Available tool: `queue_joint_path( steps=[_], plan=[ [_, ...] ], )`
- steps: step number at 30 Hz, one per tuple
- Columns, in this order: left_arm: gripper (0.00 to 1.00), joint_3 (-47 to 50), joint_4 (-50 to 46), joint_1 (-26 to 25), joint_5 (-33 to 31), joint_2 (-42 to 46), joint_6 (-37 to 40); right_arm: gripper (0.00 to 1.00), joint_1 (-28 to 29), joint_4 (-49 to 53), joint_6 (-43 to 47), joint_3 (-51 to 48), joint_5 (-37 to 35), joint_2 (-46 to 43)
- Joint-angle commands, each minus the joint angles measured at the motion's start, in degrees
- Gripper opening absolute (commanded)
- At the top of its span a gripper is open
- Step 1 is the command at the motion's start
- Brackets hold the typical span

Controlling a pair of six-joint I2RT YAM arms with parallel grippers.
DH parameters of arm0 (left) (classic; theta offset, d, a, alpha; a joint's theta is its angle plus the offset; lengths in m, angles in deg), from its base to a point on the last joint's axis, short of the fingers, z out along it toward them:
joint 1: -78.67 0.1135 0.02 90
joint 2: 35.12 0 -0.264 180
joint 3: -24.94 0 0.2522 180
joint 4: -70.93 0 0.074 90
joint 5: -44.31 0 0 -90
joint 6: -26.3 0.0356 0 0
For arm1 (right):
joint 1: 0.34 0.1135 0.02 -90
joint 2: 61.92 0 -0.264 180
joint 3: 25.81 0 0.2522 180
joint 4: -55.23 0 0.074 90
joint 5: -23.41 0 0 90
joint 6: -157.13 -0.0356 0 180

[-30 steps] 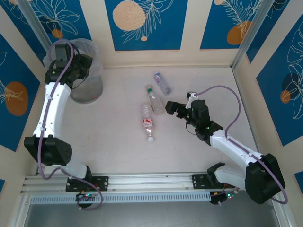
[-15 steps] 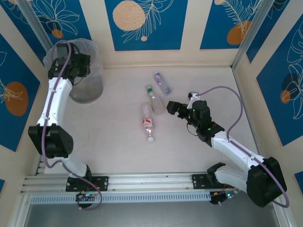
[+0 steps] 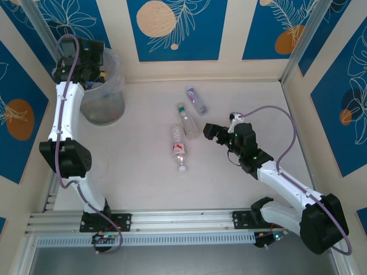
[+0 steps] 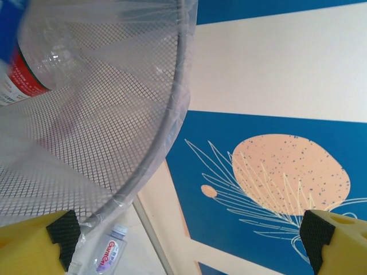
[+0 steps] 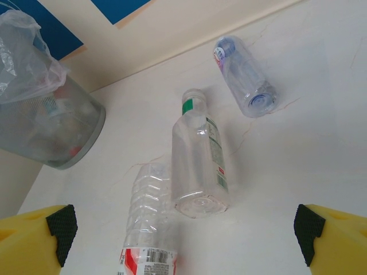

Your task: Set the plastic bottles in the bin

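Observation:
Three clear plastic bottles lie mid-table: one with a purple label [image 3: 196,100] [image 5: 243,77], one with a green neck band [image 3: 187,121] [image 5: 199,157] and one with a red label [image 3: 179,148] [image 5: 149,223]. The bin [image 3: 104,97] [image 5: 43,126], round with a crinkly clear liner, stands at the far left corner. My left gripper [image 3: 96,62] [image 4: 189,235] hangs open over the bin's rim [image 4: 166,132], nothing between its fingers. A red-labelled bottle [image 4: 28,63] shows inside the bin. My right gripper [image 3: 206,132] [image 5: 186,226] is open, just right of the green-banded bottle's base.
Blue-and-cream patterned walls [image 3: 172,28] close in the table at the back and both sides; the bin sits tight in the left corner. Bare tabletop [image 3: 132,172] lies between the bottles and the arm bases.
The left arm lifted and swung toward the back wall above the bin, and its jaws opened. The right arm barely moved. The three table bottles stayed put.

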Motion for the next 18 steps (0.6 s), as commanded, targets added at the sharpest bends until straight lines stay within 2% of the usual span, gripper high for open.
queue_joint_path(
  steps=[1,9,15,18],
  plan=[
    [0.99,-1.5,-1.3,0.4,2.3,-1.2,1.3,1.0,-0.3,0.1,-0.9,-0.8,-1.7,-1.1],
    [0.99,-1.5,-3.3,0.4,-0.9,1.7,11.7,1.0,-0.5,0.1,-0.9,-0.2,-0.2,0.6],
    [0.99,0.4,-4.4,-0.1,2.2,3.4,19.8,0.99,-0.7,1.3,-0.1,1.7,1.8,3.4],
    [0.99,1.5,-4.2,-1.1,1.0,4.8,24.3,1.0,-0.6,3.3,-0.4,3.9,3.2,5.9]
  ],
)
